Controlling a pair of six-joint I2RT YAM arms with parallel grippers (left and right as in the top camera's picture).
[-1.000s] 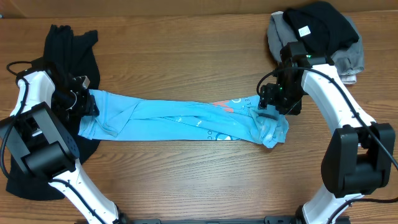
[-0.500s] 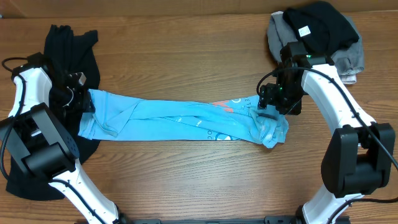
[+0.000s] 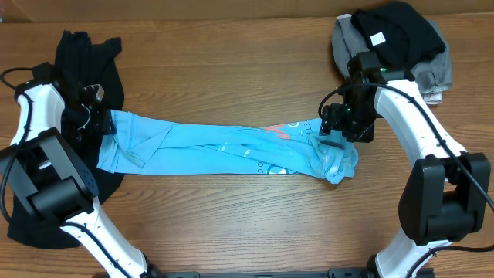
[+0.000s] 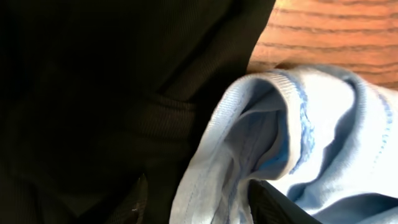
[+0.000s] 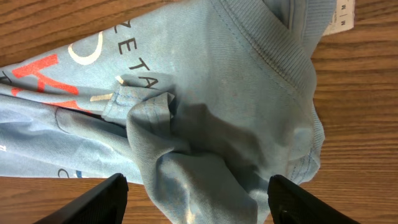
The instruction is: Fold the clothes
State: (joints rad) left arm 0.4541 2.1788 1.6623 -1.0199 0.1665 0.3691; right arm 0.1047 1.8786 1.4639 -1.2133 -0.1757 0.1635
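**Tools stand open at both ends of a rolled blue T-shirt**

The left tool (image 4: 202, 208) stands with its jaws apart. The stitched hem (image 4: 292, 118) of the light blue T-shirt (image 3: 224, 150) lies loosely between them, and a dark gap shows on one side, so nothing appears to be clamped. Right beside and beneath that tool spreads the black garment (image 3: 104, 73), its dark folds touching the blue edge.

The right tool (image 5: 198, 198) likewise has its jaws wide apart, poised over a bunched mound at the shirt's collar end. The ribbed collar (image 5: 280, 59) and white lettering (image 5: 140, 84) lie just ahead of it on the bench (image 3: 231, 62). Between the two tools the shirt stretches as a long, narrow, rumpled band with its sides turned in. Beyond the right tool, apart from the shirt, sits a heap of black and grey clothes (image 3: 394, 38).

The shirt looks light, limp and thin. It will likely sag, crease and drag on the wood rather than hold a shape, though it seems neither slippery nor fragile. A sound hold would be a pinch through the doubled layers at the hem for the left tool. The right tool would do best at the thicker collar rib or a shoulder seam, since loose single folds could slip free and undo the band.
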